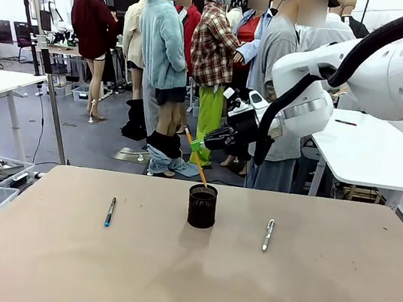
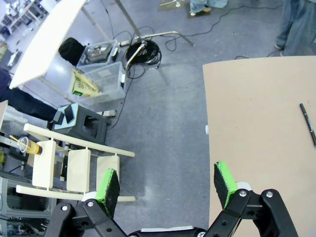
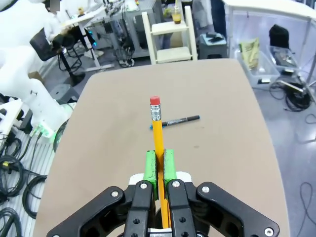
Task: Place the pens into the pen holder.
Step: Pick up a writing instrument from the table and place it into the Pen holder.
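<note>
1 pen holder (image 1: pixel 201 206): black mesh cylinder, upright, centre of smooth tan table (image 1: pixel 317 290).
1 orange pencil (image 3: pixel 157 133): slim, silver ferrule, pink eraser. Tilted, lower end at holder rim, clamped between green pads of right gripper (image 1: pixel 198 145).
Left gripper (image 2: pixel 166 183): jaws wide apart, nothing held, above table edge.
1 dark pen (image 1: pixel 110 212), blue ends: flat, left of holder.
1 silver-white pen (image 1: pixel 268 235): flat, right of holder.

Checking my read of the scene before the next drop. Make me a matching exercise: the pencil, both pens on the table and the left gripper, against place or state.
1 orange pencil
2 dark pen
3 silver pen
4 left gripper

A lying right of the pen holder
B open, empty
C clamped in the right gripper
D lying left of the pen holder

Pairs: 1-C, 2-D, 3-A, 4-B
</note>
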### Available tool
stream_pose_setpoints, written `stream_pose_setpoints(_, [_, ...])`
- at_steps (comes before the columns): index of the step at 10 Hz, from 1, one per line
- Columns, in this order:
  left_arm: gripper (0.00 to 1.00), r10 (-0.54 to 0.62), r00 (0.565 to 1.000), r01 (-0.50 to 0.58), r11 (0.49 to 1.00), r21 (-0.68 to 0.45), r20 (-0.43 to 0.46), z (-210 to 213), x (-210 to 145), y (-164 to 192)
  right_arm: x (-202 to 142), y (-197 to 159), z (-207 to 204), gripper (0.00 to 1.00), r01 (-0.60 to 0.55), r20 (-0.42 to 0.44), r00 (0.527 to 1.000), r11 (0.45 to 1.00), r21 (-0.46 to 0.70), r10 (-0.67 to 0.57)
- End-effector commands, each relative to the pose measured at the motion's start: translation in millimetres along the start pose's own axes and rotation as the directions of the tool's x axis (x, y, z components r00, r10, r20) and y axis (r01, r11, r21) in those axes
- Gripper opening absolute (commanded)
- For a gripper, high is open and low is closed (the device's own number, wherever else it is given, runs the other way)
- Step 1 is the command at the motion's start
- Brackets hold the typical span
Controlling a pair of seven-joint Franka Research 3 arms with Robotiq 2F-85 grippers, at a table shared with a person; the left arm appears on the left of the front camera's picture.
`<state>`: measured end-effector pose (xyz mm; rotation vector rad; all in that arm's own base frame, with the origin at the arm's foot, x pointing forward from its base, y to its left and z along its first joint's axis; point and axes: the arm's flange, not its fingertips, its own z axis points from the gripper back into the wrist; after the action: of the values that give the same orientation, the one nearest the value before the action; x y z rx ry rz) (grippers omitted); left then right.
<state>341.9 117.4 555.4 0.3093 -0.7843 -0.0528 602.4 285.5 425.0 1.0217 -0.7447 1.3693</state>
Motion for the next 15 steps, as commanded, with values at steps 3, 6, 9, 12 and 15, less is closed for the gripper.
stream_pose_setpoints(3, [1.0,-0.007,1.0,0.007,1.0,0.011,-0.002,0.3,0.2,-0.4,-18.5,-17.3,-8.5,0.0,0.009,-0.005,1.0,0.999,0.031,-0.009])
stream_pose_setpoints(6, [1.0,-0.007,1.0,0.007,1.0,0.011,-0.002,0.3,0.2,-0.4,-38.8,-22.1,-19.2,0.0,0.028,-0.013,1.0,1.0,0.011,-0.028])
stream_pose_setpoints(9, [1.0,-0.007,1.0,0.007,1.0,0.011,-0.002,0.3,0.2,-0.4,-51.9,-8.9,-13.8,0.57,0.034,-0.029,0.999,0.999,-0.013,-0.034])
stream_pose_setpoints(12, [1.0,-0.007,1.0,0.007,1.0,0.011,-0.002,0.3,0.2,-0.4,-54.3,9.2,10.8,0.99,0.06,-0.048,0.997,0.996,-0.068,-0.063])
stream_pose_setpoints(15, [1.0,-0.007,1.0,0.007,1.0,0.011,-0.002,0.3,0.2,-0.4,-38.0,42.3,67.6,0.99,0.266,-0.246,0.879,0.85,-0.456,-0.407])
